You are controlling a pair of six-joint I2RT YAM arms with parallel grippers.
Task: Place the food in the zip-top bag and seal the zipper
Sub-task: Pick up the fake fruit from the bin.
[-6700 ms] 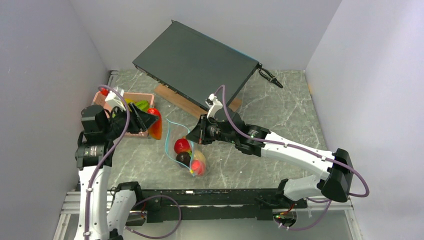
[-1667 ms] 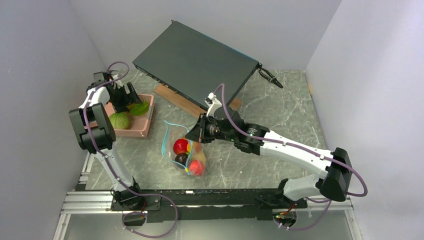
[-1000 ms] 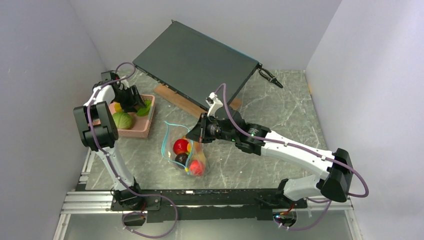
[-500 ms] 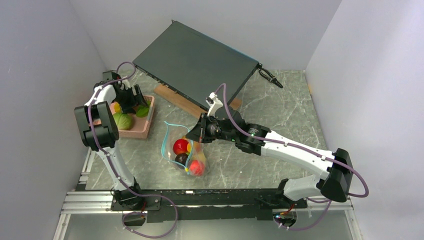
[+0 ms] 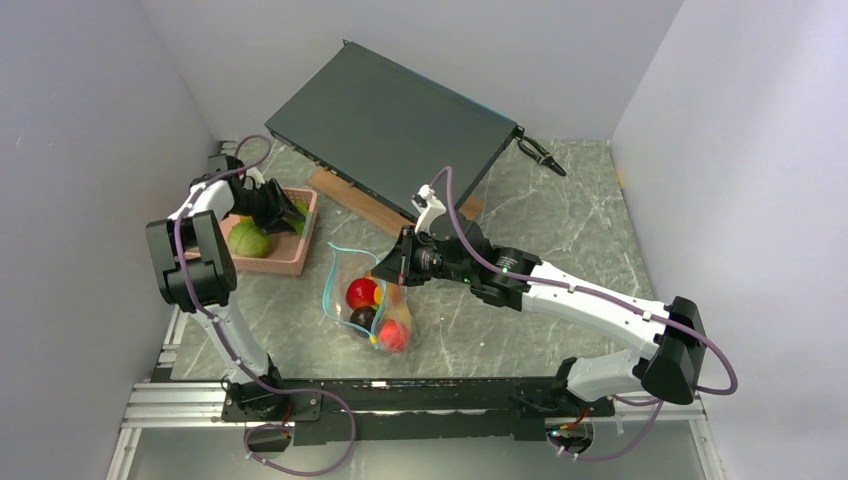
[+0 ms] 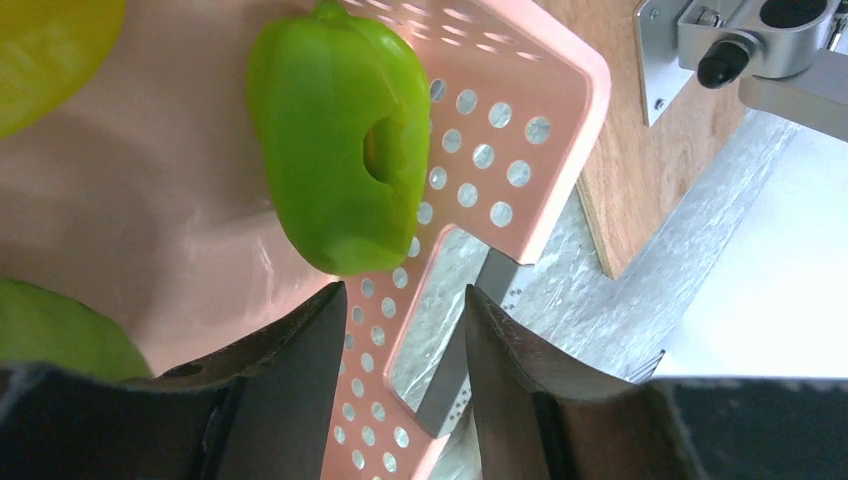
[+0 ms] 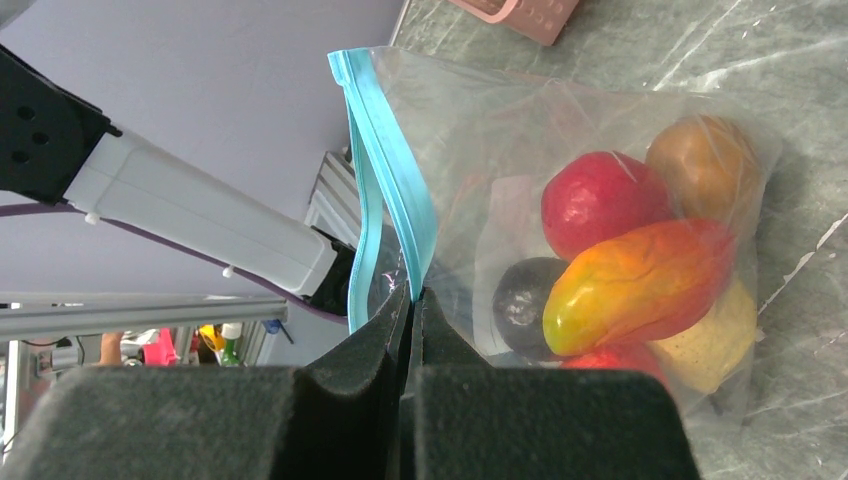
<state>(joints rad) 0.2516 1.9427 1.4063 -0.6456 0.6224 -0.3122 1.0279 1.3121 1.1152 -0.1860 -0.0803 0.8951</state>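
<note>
The zip-top bag (image 5: 365,300) lies mid-table with its mouth held up. My right gripper (image 5: 395,268) is shut on the teal zipper (image 7: 385,170), pinching the strip at its fingertips (image 7: 412,295). Several pieces of food show through the bag: a red one (image 7: 595,200), an orange-yellow one (image 7: 650,280) and a dark purple one (image 7: 530,300). My left gripper (image 5: 278,210) is down in the pink basket (image 5: 290,262). Its jaws (image 6: 400,300) stand part open inside, by the perforated basket wall (image 6: 480,150). A green pepper (image 6: 335,130) lies just ahead of them. A round green food (image 5: 248,240) also sits in the basket.
A flat black device (image 5: 395,125) leans on a wooden block (image 5: 340,195) behind the bag. A black clip (image 5: 540,155) lies at the back right. Grey walls close in on the left, back and right. A yellow food (image 6: 50,50) lies in the basket's far corner.
My left gripper has come down into the basket by its right wall, and its jaws have narrowed. The basket has turned slightly. The right arm and the bag have not moved.
</note>
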